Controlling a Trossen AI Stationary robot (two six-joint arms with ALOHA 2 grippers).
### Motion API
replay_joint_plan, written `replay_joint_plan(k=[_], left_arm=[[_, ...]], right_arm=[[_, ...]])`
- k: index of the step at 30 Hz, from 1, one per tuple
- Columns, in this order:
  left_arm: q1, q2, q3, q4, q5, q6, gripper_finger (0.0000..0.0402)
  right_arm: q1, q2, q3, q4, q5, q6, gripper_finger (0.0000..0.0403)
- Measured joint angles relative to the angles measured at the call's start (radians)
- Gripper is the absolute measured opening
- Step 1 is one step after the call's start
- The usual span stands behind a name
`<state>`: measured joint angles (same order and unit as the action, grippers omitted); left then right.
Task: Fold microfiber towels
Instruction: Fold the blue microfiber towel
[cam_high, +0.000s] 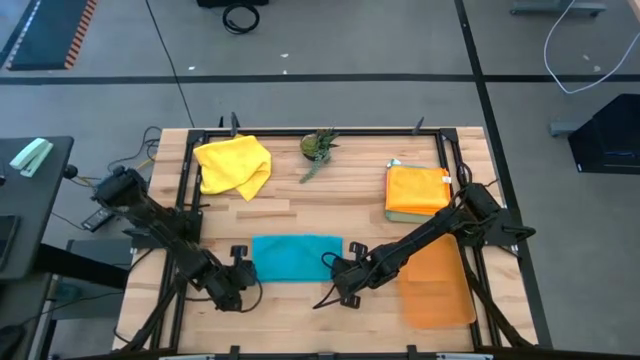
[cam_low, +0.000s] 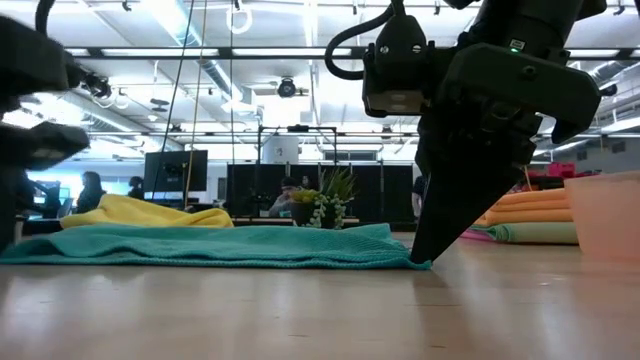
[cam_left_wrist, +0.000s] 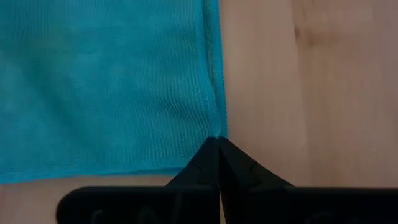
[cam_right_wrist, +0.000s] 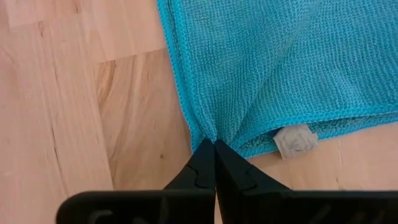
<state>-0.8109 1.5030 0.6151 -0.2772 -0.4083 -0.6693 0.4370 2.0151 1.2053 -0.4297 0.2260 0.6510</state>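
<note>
- High view: teal towel (cam_high: 296, 257) lies flat as a wide rectangle near the front edge of the wooden table (cam_high: 330, 195), about midway between its left and right edges.
- Left gripper (cam_high: 243, 272) sits at the towel's front left corner; right gripper (cam_high: 338, 268) at its front right corner. Both arms reach in low from the table's sides.
- Left wrist view: fingers pressed together to a point, pinching the very corner of the teal cloth; fabric barely puckered there.
- Right wrist view: fingers likewise closed tight on the opposite corner; cloth gathers into radiating folds at the pinch. A small white label (cam_right_wrist: 296, 140) shows on the hem just beside the grip.
- Low view: teal towel spread flat on the table, right gripper's tip down on its corner.
- Yellow towel (cam_high: 233, 165) lies crumpled near the back left corner.
- Stack of folded towels (cam_high: 416, 190), orange on top with a pale green edge showing beneath, near the back right corner.
- Translucent orange mat (cam_high: 436, 283) flat by the front right corner, partly under the right arm.
- Small green plant (cam_high: 320, 146) at the middle of the back edge.
</note>
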Motion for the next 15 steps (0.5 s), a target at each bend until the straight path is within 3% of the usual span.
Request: replay_joint_plan(k=[15], left_arm=[[-0.011,0.030,0.006,-0.060,0.059,-0.046,0.0002]], right_arm=[[-0.003,0.000,0.000,0.000,-0.014,-0.010,0.0003]])
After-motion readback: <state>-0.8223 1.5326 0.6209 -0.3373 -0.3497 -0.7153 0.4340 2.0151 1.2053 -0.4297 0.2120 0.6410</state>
